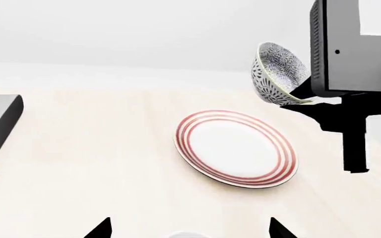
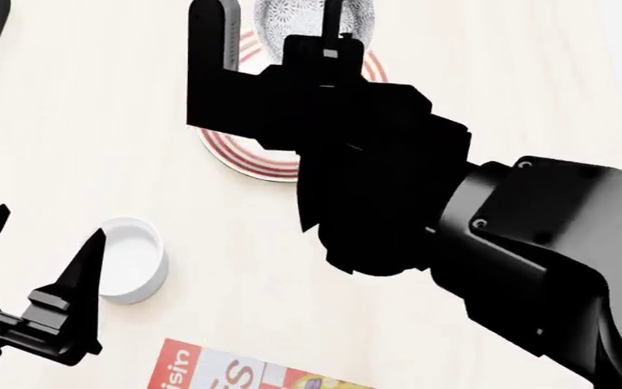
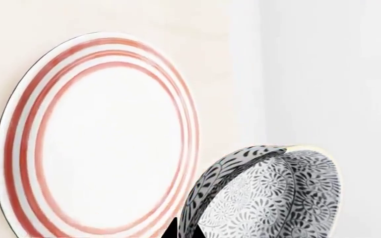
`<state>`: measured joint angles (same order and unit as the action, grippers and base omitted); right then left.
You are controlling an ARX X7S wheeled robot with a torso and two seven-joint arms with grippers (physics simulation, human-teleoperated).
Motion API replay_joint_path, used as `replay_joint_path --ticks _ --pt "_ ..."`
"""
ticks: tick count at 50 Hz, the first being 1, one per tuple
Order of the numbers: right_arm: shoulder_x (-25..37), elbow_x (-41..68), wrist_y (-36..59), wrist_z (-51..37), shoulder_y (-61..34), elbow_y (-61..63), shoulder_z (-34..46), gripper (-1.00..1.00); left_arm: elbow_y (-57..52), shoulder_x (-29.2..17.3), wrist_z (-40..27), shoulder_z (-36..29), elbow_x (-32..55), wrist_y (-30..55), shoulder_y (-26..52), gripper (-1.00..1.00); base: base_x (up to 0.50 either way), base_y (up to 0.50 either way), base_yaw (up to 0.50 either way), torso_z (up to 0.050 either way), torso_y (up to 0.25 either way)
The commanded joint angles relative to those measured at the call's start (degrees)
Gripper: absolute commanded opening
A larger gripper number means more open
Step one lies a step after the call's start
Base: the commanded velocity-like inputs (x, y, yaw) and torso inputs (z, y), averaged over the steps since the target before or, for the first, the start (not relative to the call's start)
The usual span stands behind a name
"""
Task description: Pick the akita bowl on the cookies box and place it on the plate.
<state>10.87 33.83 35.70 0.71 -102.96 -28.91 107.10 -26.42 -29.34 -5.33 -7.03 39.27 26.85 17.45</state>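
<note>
The robot's black right gripper (image 1: pixel 299 99) pinches the rim of the akita bowl (image 1: pixel 280 73), a deep round bowl with grey-black flower speckle, holding it tilted in the air above the far edge of the round white plate (image 1: pixel 235 148) with thin red rings. The left gripper (image 2: pixel 36 267) hangs with its fingers spread, holding nothing, just beside a small plain white bowl (image 2: pixel 129 258). The red and white cookies box (image 2: pixel 236 374) lies on the pale wooden table (image 2: pixel 62 138) nearby.

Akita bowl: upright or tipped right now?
Tipped. The akita bowl hangs on its side in the right gripper, above the plate, not yet set down.
</note>
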Motion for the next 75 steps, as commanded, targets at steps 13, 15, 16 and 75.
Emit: replay_joint_path --ticks 13,15,16,75 --pt "-9.17 -5.70 -10.60 1.71 8.12 -20.81 -0.51 -1.00 0.19 -0.25 0.25 0.00 -0.07 -0.94 -0.70 1.00 0.00 0.00 0.00 0.000 0.000" --pt "-10.34 -6.66 -12.20 1.94 9.17 -23.76 -0.36 -1.00 0.12 -0.30 0.29 0.03 -0.02 -1.02 -0.86 1.00 0.00 0.00 0.00 0.000 0.000" --pt "-10.73 -7.05 -12.57 2.23 9.61 -24.81 -0.81 -1.00 0.26 -0.29 0.39 0.13 0.14 -1.10 -0.94 1.00 0.00 0.00 0.00 0.000 0.000" --pt "-10.64 -28.74 -9.62 8.96 14.70 -24.04 -17.78 1.00 0.47 -0.95 0.58 0.14 1.24 -1.76 -1.50 1.00 0.00 0.00 0.00 0.002 -0.035"
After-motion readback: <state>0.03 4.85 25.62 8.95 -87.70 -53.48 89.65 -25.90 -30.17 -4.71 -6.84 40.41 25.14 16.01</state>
